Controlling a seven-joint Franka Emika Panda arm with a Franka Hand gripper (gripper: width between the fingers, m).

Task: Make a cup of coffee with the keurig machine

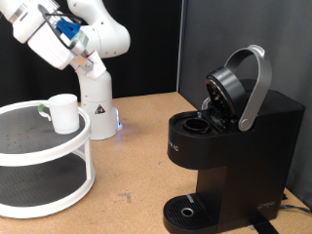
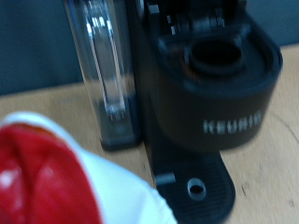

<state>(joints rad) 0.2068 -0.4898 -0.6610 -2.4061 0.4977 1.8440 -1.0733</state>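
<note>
Gripper: at the top left of the exterior view, the white hand with its blue mount at the end of the raised robot arm, its fingers not clear; the fingers do not show clearly in the wrist view either, so whether they stand apart, together or clamped on something cannot be told.
Pod: a white object with a red top fills the near corner of the wrist view, very close to the camera and blurred; a hold on it cannot be confirmed.
Keurig machine: well apart from the arm, at the exterior view's right; the wrist camera looks straight at its front.
Lid: raised, with the silver-grey arched handle tilted up and back.
Pod chamber: uncovered, a dark round well; its contents cannot be made out.
Drip tray: circular, at the machine's foot, with nothing standing on it.
Water tank: clear, upright, just beside the machine's body in the wrist view.
Cup: upright on the upper tier of the stand, below the arm and well apart from the machine.
Stand: white, round, two tiers, at the exterior view's left.
Arm base: just beside the stand.
Table: tan board carrying everything.
</note>
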